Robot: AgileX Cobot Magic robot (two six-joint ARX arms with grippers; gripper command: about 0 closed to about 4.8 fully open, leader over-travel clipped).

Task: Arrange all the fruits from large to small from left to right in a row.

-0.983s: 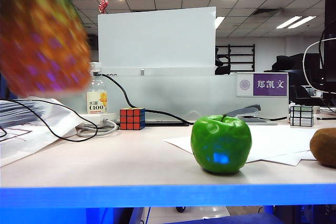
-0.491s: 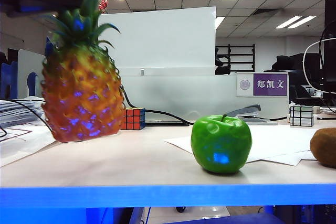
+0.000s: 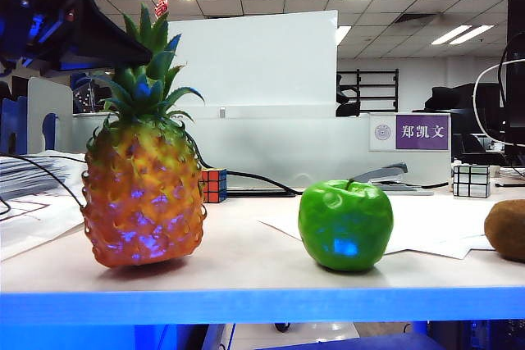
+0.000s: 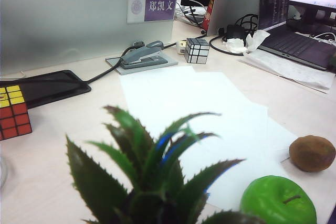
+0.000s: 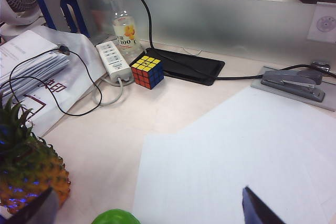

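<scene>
Pineapple (image 3: 143,194) stands upright on the table (image 3: 246,256) at the left of the exterior view, its base on or just at the surface; actual contact can't be confirmed. Left gripper (image 3: 123,43) is up at the crown (image 4: 152,174), dark body coming in from the upper left. The fingers are hidden behind the leaves in the left wrist view, but the jaws are closed tight and the crown sits right under the wrist camera, so it reads as pinched on the crown leaves.

Green apple (image 3: 345,225) sits right of the pineapple, clearly apart from it, on the edge of the white paper sheets (image 3: 435,223). Kiwi (image 3: 506,229) is further right, cut off by the frame edge in the exterior view; the left wrist view shows it whole, near the apple but not touching.

Right gripper (image 5: 144,205) hangs above the table with jaws spread wide and nothing between them, only the two dark fingertips (image 5: 257,208) showing. It's above the paper, with the pineapple and the top of the apple at the edge of its view.

Background: Rubik's cube (image 5: 147,71) beside the power strip (image 5: 113,61) and bottle (image 5: 124,24), stapler (image 4: 144,55), a second cube (image 4: 197,51).
</scene>
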